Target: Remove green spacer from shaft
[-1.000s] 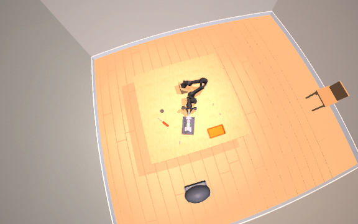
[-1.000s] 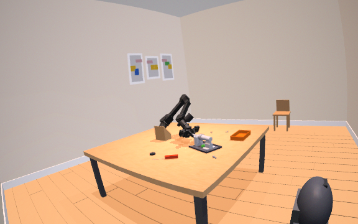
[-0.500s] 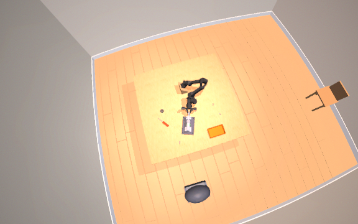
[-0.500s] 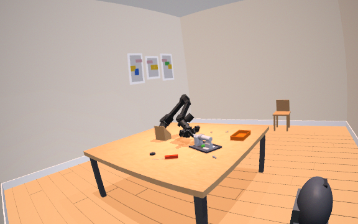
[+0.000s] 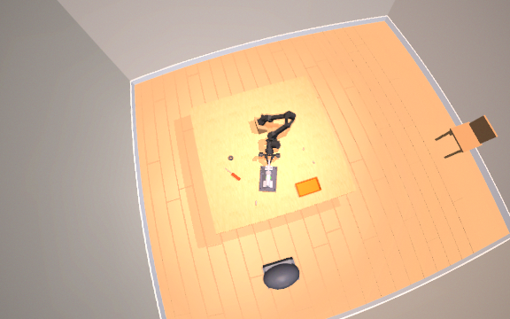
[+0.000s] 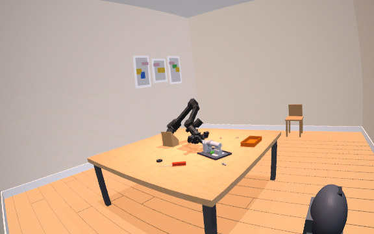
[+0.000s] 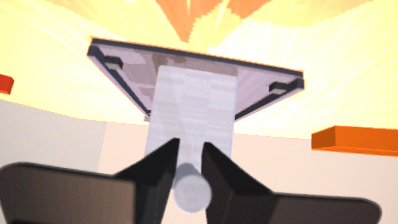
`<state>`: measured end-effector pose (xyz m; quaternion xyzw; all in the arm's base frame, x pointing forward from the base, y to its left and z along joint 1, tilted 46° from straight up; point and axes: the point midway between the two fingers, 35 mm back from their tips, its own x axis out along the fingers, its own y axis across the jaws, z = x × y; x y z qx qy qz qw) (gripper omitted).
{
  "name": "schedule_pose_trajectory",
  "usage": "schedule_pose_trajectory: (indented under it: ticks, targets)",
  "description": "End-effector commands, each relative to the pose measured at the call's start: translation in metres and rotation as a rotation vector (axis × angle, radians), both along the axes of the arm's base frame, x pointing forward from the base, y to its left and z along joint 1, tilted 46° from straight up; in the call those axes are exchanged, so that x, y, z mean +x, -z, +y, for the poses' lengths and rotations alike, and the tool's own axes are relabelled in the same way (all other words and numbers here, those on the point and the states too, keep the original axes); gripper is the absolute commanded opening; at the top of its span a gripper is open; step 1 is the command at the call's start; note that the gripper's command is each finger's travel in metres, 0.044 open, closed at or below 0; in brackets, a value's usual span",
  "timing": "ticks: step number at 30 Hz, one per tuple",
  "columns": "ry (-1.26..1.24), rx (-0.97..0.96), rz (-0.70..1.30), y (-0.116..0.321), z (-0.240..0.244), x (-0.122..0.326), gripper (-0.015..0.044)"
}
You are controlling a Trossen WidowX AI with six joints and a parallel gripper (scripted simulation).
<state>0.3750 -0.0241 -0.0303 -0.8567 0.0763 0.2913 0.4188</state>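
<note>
My gripper (image 5: 269,162) (image 6: 203,141) (image 7: 190,146) is shut on the pale shaft (image 7: 192,192), whose round end shows between the fingers in the wrist view. The shaft runs into the big white housing block (image 6: 206,148) (image 7: 192,105), which stands on a dark-rimmed base plate (image 6: 217,158) (image 7: 200,54). The green spacer (image 5: 270,178) (image 6: 211,152) lies low beside the housing, below the white cylindrical part, and appears to rest on the base plate. The housing hides it in the wrist view. Other spacers are too small to tell apart.
An orange tray (image 5: 308,187) (image 6: 251,141) (image 7: 365,140) stands to one side. A red screwdriver (image 5: 235,176) (image 6: 178,164) and a small dark ring (image 5: 230,158) (image 6: 159,160) lie on the other side. A brown block (image 6: 169,139) stands near the arm. Several tiny parts are scattered about.
</note>
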Motion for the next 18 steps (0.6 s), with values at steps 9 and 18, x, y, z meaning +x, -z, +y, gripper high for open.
schedule_pose_trajectory:
  ticks: [9, 18]
  targets:
    - [0.001, -0.004, -0.002, 0.0007, -0.0019, 0.0051, 0.0]
    - [0.001, -0.004, -0.002, 0.0013, -0.0026, 0.0075, 0.0]
